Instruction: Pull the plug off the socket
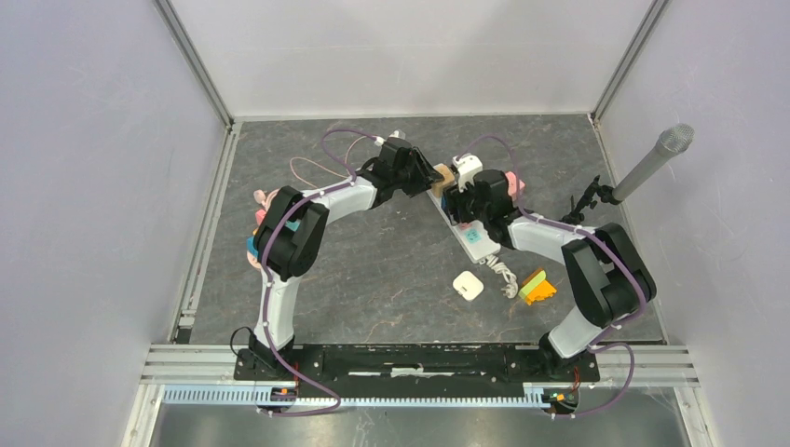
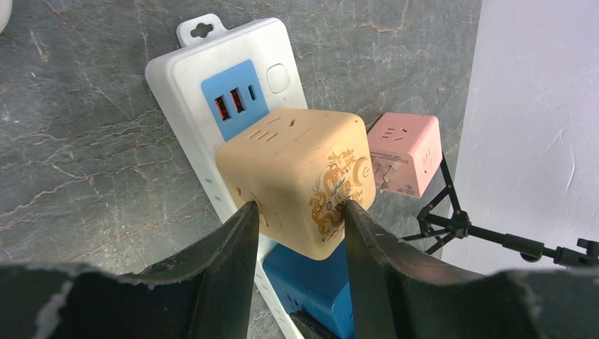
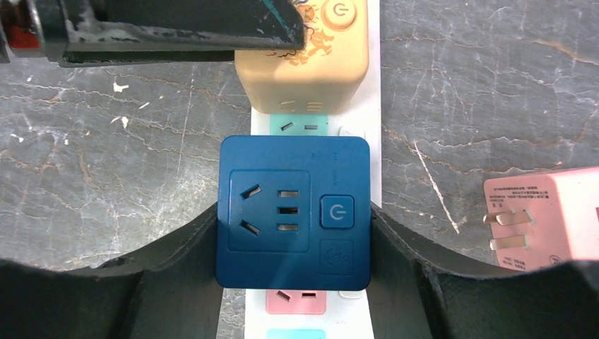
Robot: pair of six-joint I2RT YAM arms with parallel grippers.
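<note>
Dark grey marbled stone counter (image 1: 373, 270) carries: white plastic power strip (image 1: 473, 237), centre; pink cube adapter (image 2: 404, 154), 2 o'clock; flat white rounded-square case (image 1: 468, 285), 5 o'clock; orange-and-green wedge (image 1: 538, 286), 4 o'clock.

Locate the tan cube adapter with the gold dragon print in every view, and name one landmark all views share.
Top external: the tan cube adapter with the gold dragon print is upper centre, at the strip's far end.
Left wrist: it fills the centre.
Right wrist: it is top centre, above the blue plastic cube adapter.
Shared landmark: the white plastic power strip beneath it.
</note>
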